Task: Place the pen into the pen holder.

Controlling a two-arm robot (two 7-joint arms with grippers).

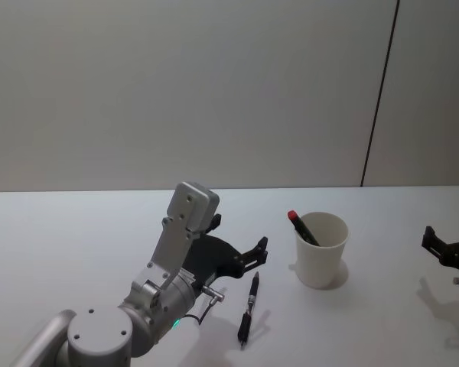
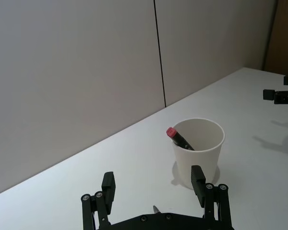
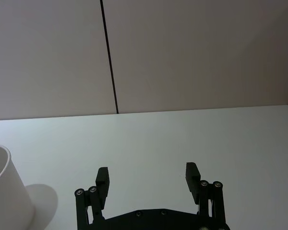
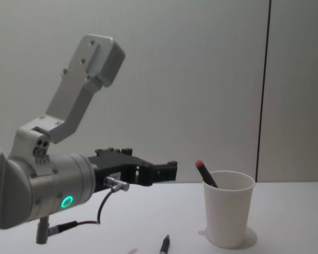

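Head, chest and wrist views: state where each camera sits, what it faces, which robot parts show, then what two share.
Head view: on the head, looking down at the table; shows the left arm, open left pincer and, at the edge, the right pincer.
Chest view: lower, looking across the table; shows the left arm, large.
Left wrist view: behind the left pincer, facing the pen holder.
Right wrist view: behind the open right pincer, facing the wall.
Shared: head and chest both show the pen lying left of the pen holder.
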